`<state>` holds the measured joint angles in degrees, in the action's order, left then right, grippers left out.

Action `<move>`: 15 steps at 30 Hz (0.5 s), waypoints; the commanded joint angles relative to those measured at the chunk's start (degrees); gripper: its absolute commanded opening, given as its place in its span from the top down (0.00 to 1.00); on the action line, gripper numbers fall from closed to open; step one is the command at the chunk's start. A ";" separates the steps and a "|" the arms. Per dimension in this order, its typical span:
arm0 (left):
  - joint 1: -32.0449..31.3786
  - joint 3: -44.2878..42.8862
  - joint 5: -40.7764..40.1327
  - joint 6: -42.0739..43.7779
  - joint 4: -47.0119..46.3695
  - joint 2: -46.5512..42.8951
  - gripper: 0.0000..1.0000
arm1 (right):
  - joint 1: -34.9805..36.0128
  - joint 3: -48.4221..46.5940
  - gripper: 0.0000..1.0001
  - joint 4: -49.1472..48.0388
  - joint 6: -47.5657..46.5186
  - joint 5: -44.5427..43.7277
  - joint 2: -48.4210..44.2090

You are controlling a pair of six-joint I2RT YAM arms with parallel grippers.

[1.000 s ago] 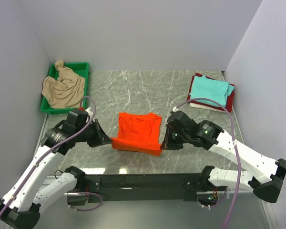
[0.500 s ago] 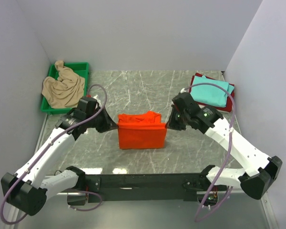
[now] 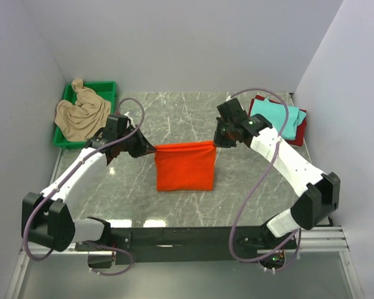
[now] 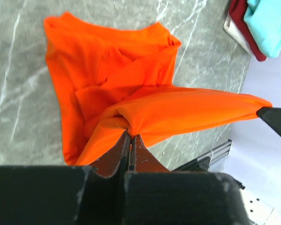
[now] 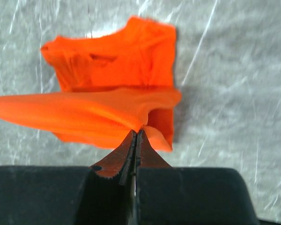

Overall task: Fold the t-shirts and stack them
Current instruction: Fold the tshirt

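Observation:
A bright orange t-shirt [image 3: 185, 166] lies at the table's middle, its near edge lifted and stretched taut between both grippers. My left gripper [image 3: 152, 150] is shut on the left corner of that edge [image 4: 129, 131]. My right gripper [image 3: 214, 143] is shut on the right corner [image 5: 136, 131]. The rest of the orange cloth [image 4: 107, 70] [image 5: 117, 56] lies beneath on the marble. A beige t-shirt [image 3: 83, 115] lies crumpled in the green tray [image 3: 106, 86]. A teal t-shirt [image 3: 285, 119] tops a stack with a dark red one [image 3: 300, 129] at the back right.
The green tray sits at the back left against the left wall. The stack at the back right rests by the right wall, seen also as teal cloth [image 4: 271, 23] over dark red [image 4: 246, 28]. The dark rail [image 3: 187, 237] runs along the near edge.
Both grippers have carried the shirt's near edge away toward the back, folding it over the rest. The arms have stretched out further from their bases.

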<state>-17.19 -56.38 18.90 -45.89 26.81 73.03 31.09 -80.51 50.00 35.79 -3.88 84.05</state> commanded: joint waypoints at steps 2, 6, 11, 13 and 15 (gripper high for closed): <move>2.25 -2.51 -1.93 1.77 -4.65 2.99 1.00 | -3.05 -5.18 1.00 -0.78 -5.38 -5.00 4.18; 3.13 -1.98 -2.46 1.07 -5.88 5.18 1.00 | -4.11 -7.02 1.00 -2.10 -7.31 -4.03 10.76; 3.57 -1.10 -1.14 0.36 -8.17 8.34 1.00 | -4.90 -9.49 1.00 -2.89 -8.81 -3.77 17.19; 3.66 -0.66 -0.35 0.27 -9.49 9.40 1.00 | -5.16 -10.19 1.00 -2.89 -9.33 -3.77 19.83; 3.92 -0.66 0.09 0.36 -10.02 11.24 1.00 | -5.34 -10.54 1.00 -3.50 -9.51 -3.42 21.58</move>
<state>-14.72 -56.60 19.99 -46.19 19.09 82.85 27.57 -88.23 46.13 28.97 -3.42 104.36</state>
